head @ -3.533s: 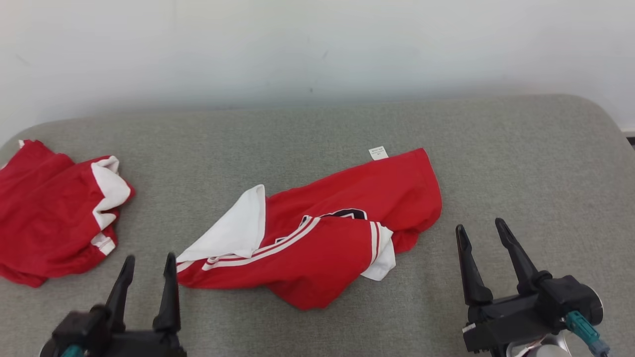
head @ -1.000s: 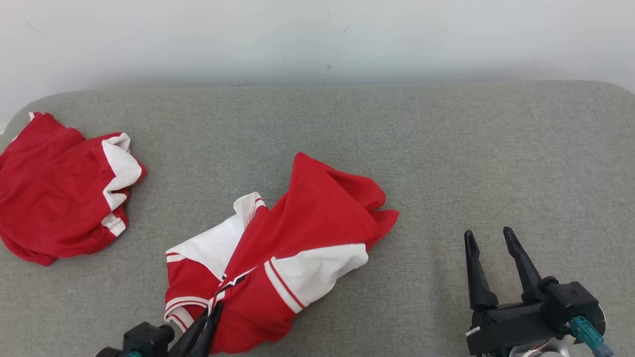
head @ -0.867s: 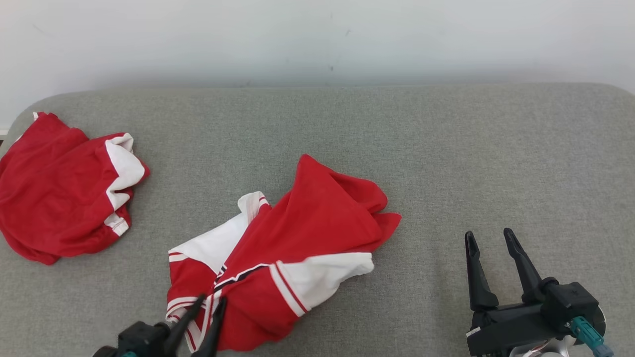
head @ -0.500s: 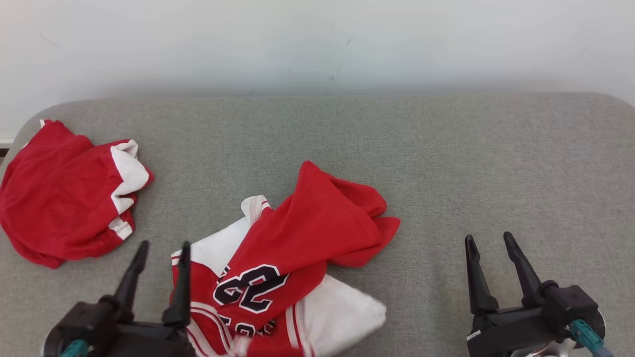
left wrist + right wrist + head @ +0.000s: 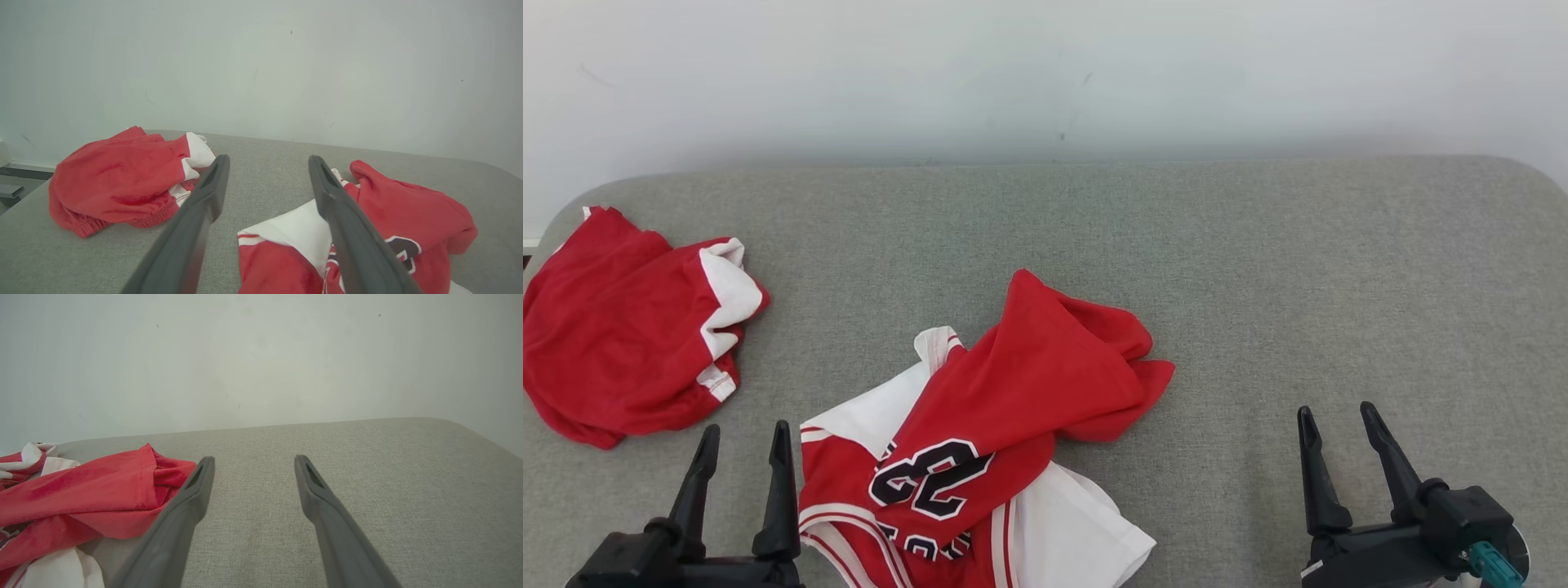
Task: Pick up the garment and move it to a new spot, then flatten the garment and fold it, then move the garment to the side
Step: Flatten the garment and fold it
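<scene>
probably soft, light and floppy, this garment; best pinched at white edge. left pincer and right pincer both spread, empty.

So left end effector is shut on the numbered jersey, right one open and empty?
No: the left end effector is open, beside the numbered jersey and gripping nothing, as the head and left wrist views show. The right end effector is open and empty.
</scene>
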Controlling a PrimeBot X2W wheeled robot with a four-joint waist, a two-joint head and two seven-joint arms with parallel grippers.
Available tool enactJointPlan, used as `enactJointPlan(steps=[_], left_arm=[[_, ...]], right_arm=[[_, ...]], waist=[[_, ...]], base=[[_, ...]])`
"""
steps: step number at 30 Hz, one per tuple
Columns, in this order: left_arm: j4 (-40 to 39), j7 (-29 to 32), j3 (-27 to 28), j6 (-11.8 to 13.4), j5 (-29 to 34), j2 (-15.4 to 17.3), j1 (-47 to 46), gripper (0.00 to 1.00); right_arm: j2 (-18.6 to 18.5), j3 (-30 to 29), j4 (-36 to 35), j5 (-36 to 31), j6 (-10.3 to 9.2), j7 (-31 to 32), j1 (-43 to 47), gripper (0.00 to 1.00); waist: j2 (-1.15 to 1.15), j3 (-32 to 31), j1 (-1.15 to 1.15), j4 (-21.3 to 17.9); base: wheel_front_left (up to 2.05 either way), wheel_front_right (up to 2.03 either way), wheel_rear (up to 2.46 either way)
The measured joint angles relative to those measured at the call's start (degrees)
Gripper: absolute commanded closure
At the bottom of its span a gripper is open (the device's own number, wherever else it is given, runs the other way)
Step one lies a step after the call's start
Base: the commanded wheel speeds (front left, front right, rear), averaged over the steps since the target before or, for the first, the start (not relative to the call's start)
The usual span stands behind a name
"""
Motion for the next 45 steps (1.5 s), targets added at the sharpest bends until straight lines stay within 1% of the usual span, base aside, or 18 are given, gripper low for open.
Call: enactJointPlan(steps=[6,9,12,17,22,27,32,38,39,40,43,45], left_arm=[[0.68,0.00,1.44,-1.56,2.69,-2.07,0.04,0.00],[1.35,0.00,2.12,-2.47,3.27,-2.55,-0.36,0.00],[1.74,0.00,2.42,-2.98,3.83,-3.37,-0.82,0.00],[2.25,0.00,2.31,-3.91,4.33,-4.47,-1.77,0.00],[3.14,0.00,1.72,-4.45,4.65,-5.33,-2.85,0.00],[4.17,0.00,0.47,-4.91,4.65,-5.90,-4.31,0.00],[4.91,0.00,-0.97,-5.01,4.60,-6.41,-5.17,0.00],[5.58,0.00,-1.65,-5.26,4.22,-6.68,-5.57,0.00],[5.65,0.00,-1.67,-5.26,4.22,-6.69,-5.57,0.00],[5.70,0.00,-1.67,-5.26,4.22,-6.71,-5.57,0.00],[5.97,0.00,-1.64,-5.28,4.19,-6.81,-5.65,0.00],[5.99,0.00,-1.87,-5.33,4.15,-6.83,-6.03,0.00]], right_arm=[[-1.18,1.70,1.89,-0.15,0.00,0.01,-0.97,0.00],[-2.47,3.83,3.59,-0.19,0.00,0.01,-3.69,0.00],[-3.83,6.61,6.86,-0.19,0.00,0.19,-7.54,0.00],[-5.21,12.77,12.68,0.53,0.00,3.69,-16.56,0.00],[-5.72,19.14,20.23,4.07,0.00,8.66,-25.47,0.00],[-6.62,23.01,28.82,7.80,0.00,13.79,-32.55,0.00],[-7.28,25.24,34.95,10.59,0.00,16.52,-36.53,0.00],[-7.21,29.89,41.99,14.95,0.00,21.26,-38.82,0.00],[-7.21,30.33,42.61,15.60,0.00,21.28,-38.88,0.41],[-7.24,30.74,43.02,16.38,0.00,21.39,-39.01,1.00],[-7.37,31.79,43.57,18.55,0.00,20.31,-39.39,1.00],[-8.16,31.81,43.88,19.65,0.00,18.38,-39.95,1.00]], waist=[[0.00,-0.28,0.00,0.78],[0.00,-0.34,0.00,1.44],[0.00,-0.26,0.00,2.30],[0.00,0.23,0.00,4.31],[0.00,1.03,0.00,6.87],[0.00,2.02,0.01,9.89],[0.00,2.95,0.01,12.45],[0.00,4.22,0.00,15.73],[0.00,4.38,0.00,16.09],[0.01,4.51,0.01,16.39],[0.00,4.80,0.00,16.86],[0.00,4.92,0.01,16.90]], base=[[0.00,0.00,0.00],[0.00,0.00,0.00],[0.00,0.00,0.00],[0.00,0.00,0.00],[0.00,0.00,0.00],[0.00,0.00,0.00],[0.00,0.00,0.00],[0.00,0.00,0.00],[0.00,0.00,0.00],[0.00,0.00,0.00],[0.00,0.00,0.00],[0.00,0.00,0.00]])
